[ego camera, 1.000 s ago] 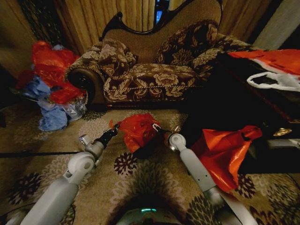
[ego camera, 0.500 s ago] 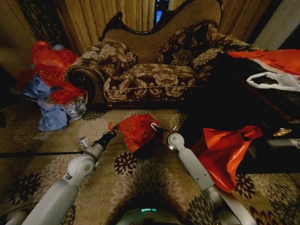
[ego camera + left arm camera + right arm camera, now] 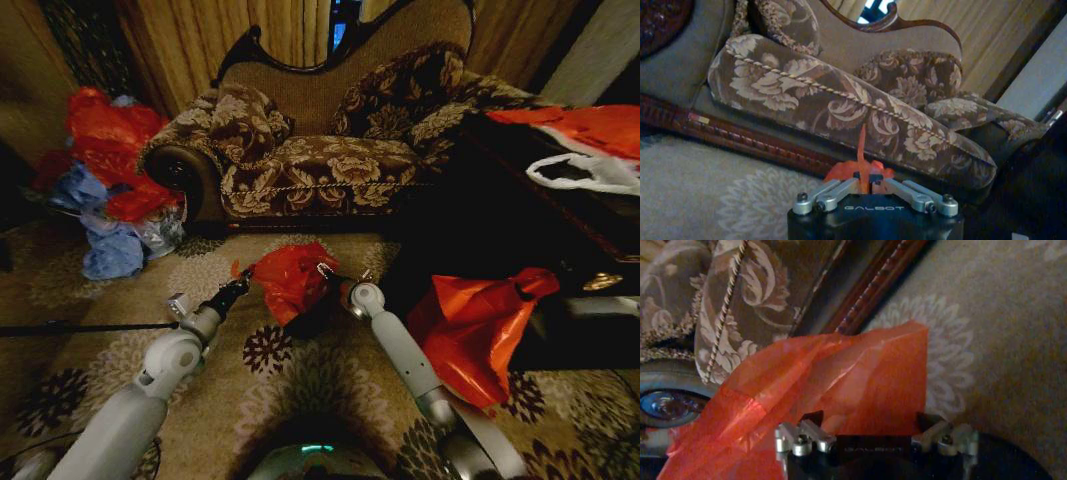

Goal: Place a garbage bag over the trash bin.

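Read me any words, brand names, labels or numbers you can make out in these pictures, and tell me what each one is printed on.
"GALBOT": on the black body of the left hand, just below its fingers, which pinch an edge of the garbage bag.
A faint print in the same spot on the right hand is too dim to read.
I can read nothing else.

Open patterned beige carpet (image 3: 300, 375) lies between the arms; the brown floral sofa (image 3: 330, 160) blocks behind, and a large orange-red plastic bag (image 3: 470, 325) crowds the right side.
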Controlling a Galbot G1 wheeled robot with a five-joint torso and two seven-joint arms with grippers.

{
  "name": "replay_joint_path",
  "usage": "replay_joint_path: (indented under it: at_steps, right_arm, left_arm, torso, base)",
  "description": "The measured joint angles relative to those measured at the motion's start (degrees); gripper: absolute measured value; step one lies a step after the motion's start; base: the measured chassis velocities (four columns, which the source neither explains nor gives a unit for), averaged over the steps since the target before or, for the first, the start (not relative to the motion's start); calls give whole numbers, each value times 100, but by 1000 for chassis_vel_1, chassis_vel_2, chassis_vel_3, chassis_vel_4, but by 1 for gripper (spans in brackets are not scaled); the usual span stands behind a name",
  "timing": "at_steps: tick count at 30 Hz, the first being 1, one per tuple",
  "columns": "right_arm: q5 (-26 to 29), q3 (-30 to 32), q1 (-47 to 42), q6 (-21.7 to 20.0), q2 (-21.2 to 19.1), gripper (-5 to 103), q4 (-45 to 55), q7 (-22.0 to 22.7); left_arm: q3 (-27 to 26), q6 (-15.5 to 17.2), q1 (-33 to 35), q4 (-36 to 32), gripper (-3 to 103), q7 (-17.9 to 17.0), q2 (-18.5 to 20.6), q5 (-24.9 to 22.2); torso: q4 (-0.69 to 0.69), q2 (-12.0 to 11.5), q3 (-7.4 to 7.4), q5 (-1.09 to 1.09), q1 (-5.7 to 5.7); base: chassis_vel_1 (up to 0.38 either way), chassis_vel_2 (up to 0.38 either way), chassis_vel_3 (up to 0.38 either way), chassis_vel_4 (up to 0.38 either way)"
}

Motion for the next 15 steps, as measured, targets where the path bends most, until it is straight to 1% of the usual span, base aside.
replay_joint_path:
  at_steps: [1, 2, 3, 4, 5, 7, 8, 11, 12, 13, 15]
  right_arm:
    - [-16, -12, -2, 30, -27, 90, 5, -69]
    - [-30, -21, -18, 54, -74, 79, 59, -129]
    - [-30, -24, -28, 60, -91, 79, 95, -141]
    - [-30, -36, -55, 68, -131, 74, 190, -157]
    - [-30, -36, -55, 68, -131, 74, 190, -157]
    - [-46, -87, -89, 70, -193, 63, 283, -190]
    - [-46, -87, -89, 70, -193, 63, 283, -190]
    - [-92, -110, -115, 83, -188, 46, 301, -228]
    - [-92, -110, -115, 83, -188, 46, 301, -228]
    - [-98, -119, -123, 89, -174, 40, 319, -228]
    - [-102, -122, -126, 91, -168, 40, 327, -228]
  left_arm:
    - [24, -1, -16, 9, 0, -2, -12, 15]
    - [56, 0, -38, 18, 0, -7, -32, 36]
    - [74, -1, -47, 20, 0, -9, -42, 45]
    - [113, 0, -64, 26, 0, -11, -61, 65]
    - [113, 0, -64, 26, 0, -11, -61, 65]
    - [161, -1, -83, 34, 0, -19, -91, 93]
    - [161, -1, -83, 34, 0, -19, -91, 93]
    - [181, -1, -89, 32, 0, -28, -103, 104]
    - [181, -1, -89, 32, 0, -28, -103, 104]
    - [174, -1, -88, 28, 0, -29, -95, 104]
    - [168, -2, -87, 27, 0, -30, -91, 104]
  torso:
    - [0, 0, 0, 0, 0]
    - [0, 0, 0, 0, 0]
    - [0, 0, 0, 0, 0]
    - [-1, 0, 0, 0, 0]
    - [-1, 0, 0, 0, 0]
    - [0, 0, 0, 0, 0]
    - [0, 0, 0, 0, 0]
    - [0, 0, 0, 0, 0]
    - [0, 0, 0, 0, 0]
    - [0, 0, 0, 0, 0]
    - [0, 0, 0, 0, 0]
  base:
    - [0, 0, 0, 0]
    - [0, 0, 0, 0]
    - [0, 0, 0, 0]
    - [0, 0, 0, 0]
    - [0, 0, 0, 0]
    - [0, 0, 0, 0]
    - [0, 0, 0, 0]
    - [0, 0, 0, 0]
    - [0, 0, 0, 0]
    - [0, 0, 0, 0]
    - [0, 0, 0, 0]
